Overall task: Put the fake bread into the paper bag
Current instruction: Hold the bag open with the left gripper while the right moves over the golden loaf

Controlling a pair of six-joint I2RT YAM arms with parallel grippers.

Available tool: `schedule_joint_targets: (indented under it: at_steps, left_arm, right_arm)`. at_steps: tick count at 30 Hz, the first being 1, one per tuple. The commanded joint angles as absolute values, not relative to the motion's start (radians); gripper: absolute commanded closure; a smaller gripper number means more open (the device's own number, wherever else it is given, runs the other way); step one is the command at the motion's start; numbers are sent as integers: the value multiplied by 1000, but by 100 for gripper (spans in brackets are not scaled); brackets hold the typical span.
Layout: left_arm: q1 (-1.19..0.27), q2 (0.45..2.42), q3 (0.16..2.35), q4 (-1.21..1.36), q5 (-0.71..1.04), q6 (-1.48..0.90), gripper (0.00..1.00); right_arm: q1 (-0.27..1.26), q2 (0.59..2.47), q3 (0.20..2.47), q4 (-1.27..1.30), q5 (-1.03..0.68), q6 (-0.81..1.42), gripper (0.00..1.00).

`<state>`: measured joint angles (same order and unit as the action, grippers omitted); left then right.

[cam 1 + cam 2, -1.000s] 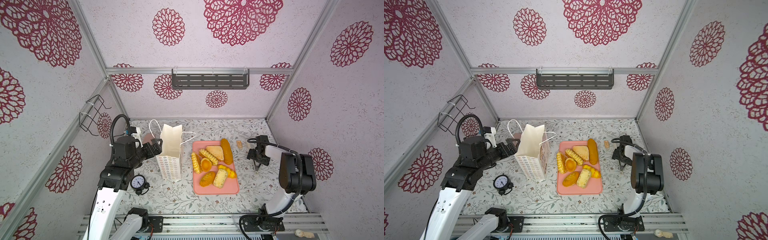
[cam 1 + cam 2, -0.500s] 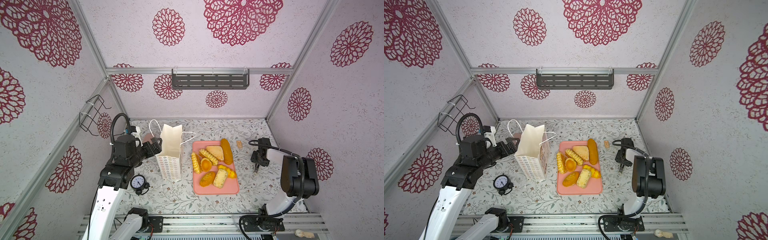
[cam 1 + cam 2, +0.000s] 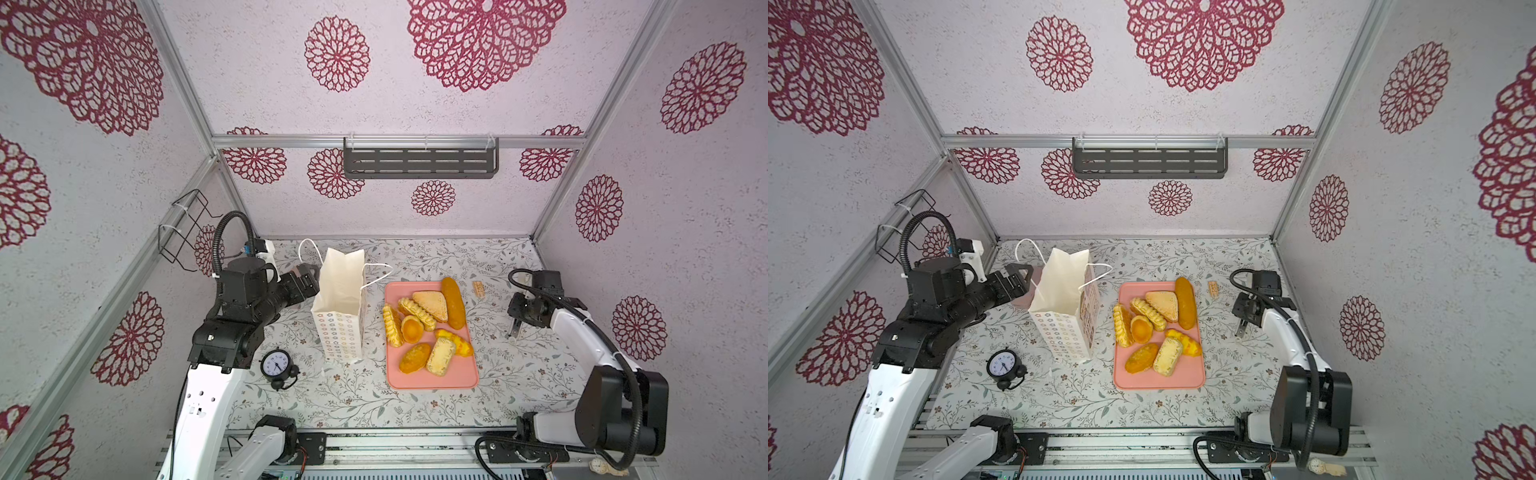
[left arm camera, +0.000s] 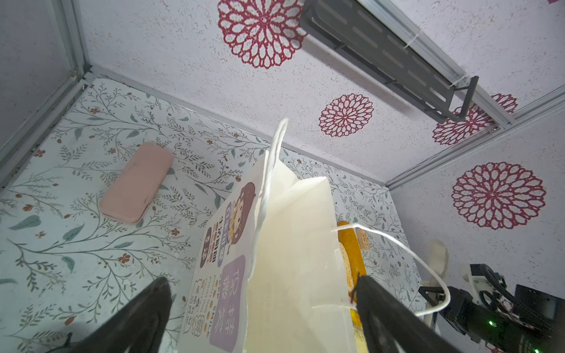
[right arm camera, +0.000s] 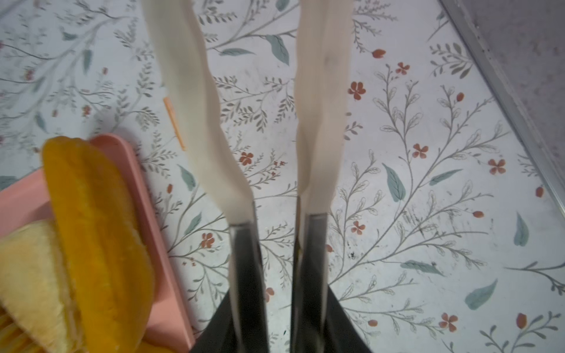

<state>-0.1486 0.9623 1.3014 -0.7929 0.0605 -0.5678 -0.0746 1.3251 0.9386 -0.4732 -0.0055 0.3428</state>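
Right gripper (image 3: pixel 514 331), jaws narrow with pale-tipped tongs between them, points down at bare table near the pink tray (image 3: pixel 432 380), whose closest fake bread is the long loaf (image 3: pixel 453 302), lying front-to-back along the facing edge, while the wide-open left gripper (image 3: pixel 305 276) waits at the paper bag (image 3: pixel 338 286).

White bag (image 3: pixel 340 316) — ring-flower sides; golden breads (image 3: pixel 412 330); pink tray (image 3: pixel 457 374)
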Motion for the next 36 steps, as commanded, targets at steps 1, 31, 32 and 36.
schedule_joint_targets:
  at_steps: [1,31,32,36]
  left_arm:
    - [-146,982,1354,-828,23,-539,3]
    - [-204,1167,1630,-996,-229,-548,3]
    - [-199,1165,1630,-993,-247,-541,3]
    - [-149,1147,1611,-963,-234,-528,3]
  right_arm:
    - [-66,1252,992,-514,-107,367,63]
    - [100,1148,1139,-679,-400,311,58]
    - [109,1146,1150,-700,-395,301,58]
    - [128,1145,1173,-781,-394,265,57]
